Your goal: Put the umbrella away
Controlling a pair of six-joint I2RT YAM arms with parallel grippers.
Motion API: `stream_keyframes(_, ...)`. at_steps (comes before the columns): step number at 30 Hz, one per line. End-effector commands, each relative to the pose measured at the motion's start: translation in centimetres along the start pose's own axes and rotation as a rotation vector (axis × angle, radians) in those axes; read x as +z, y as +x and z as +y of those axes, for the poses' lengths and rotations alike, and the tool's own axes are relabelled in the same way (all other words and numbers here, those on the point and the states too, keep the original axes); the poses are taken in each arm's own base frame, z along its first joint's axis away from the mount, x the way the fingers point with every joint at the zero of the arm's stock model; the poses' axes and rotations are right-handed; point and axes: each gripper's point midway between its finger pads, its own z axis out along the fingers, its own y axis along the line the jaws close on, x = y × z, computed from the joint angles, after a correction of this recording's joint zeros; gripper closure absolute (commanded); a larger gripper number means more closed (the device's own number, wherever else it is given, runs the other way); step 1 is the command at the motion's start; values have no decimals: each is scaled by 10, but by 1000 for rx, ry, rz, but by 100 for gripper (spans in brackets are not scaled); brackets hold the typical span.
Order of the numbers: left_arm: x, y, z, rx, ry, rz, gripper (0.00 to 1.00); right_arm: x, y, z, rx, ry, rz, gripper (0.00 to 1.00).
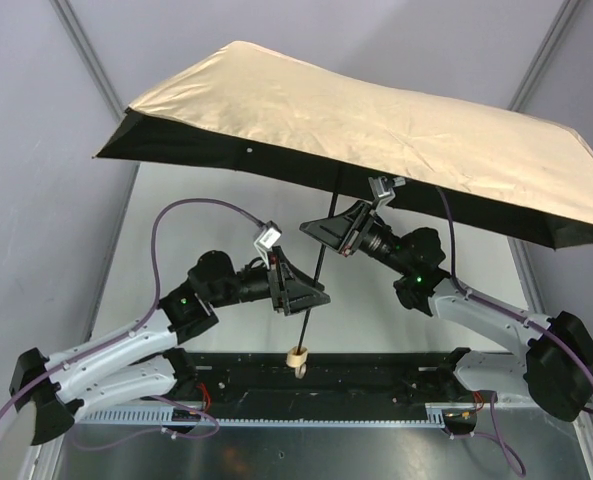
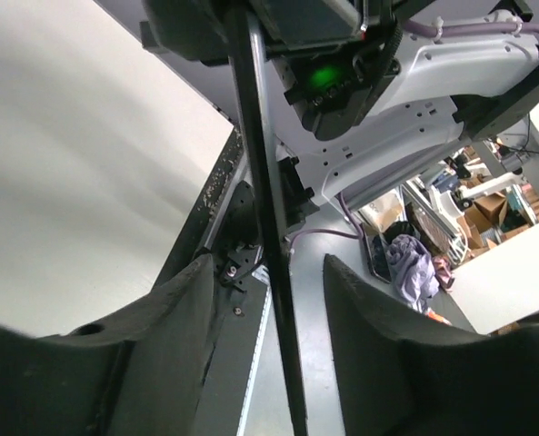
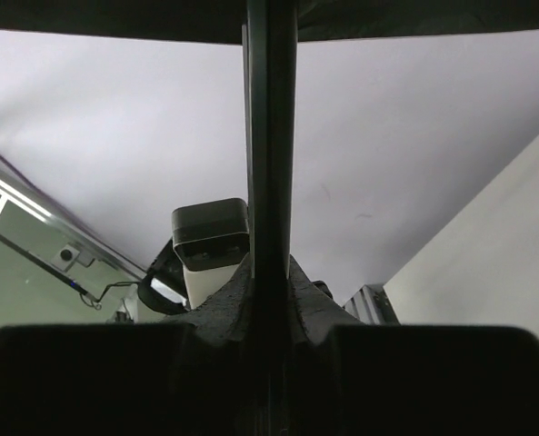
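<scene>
Black umbrella shaft stands clear within left tool

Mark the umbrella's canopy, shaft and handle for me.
canopy (image 1: 376, 125), top view, middle of the tan fabric.
shaft (image 2: 269, 227), left wrist view, black rod just beyond the fingertips.
handle (image 1: 297, 353), top view, pale knob at the shaft's lower end.

Your overhead view is evenly, softly lit: the umbrella glows tan on top, its underside is nearly black, and the table shows only faint shadow. In your left wrist view the left end effector is dark and out of focus at the bottom, against a bright lower-right background. Your right wrist view is dim, with the shaft a blurred silhouette.
</scene>
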Motion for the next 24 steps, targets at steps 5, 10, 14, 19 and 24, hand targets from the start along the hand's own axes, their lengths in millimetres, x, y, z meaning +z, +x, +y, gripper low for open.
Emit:
stream_keyframes(5, 10, -21, 3, 88, -22, -79, 86, 4, -11, 36, -77, -57, -106, 100)
stream_keyframes(10, 1, -30, 26, 104, -173, -183, 99, -7, -16, 1, -133, 179, -157, 80)
stream_keyframes(14, -11, -37, 44, 170, -350, -253, 100, -20, -29, -17, -205, 316, -207, 62)
stream_keyframes(19, -18, -40, 45, 203, -403, -287, 100, -25, -48, -20, -274, 366, -259, 46)
stream_keyframes(24, -12, -32, 43, 190, -375, -264, 100, -24, -89, -19, -175, 300, -375, 30)
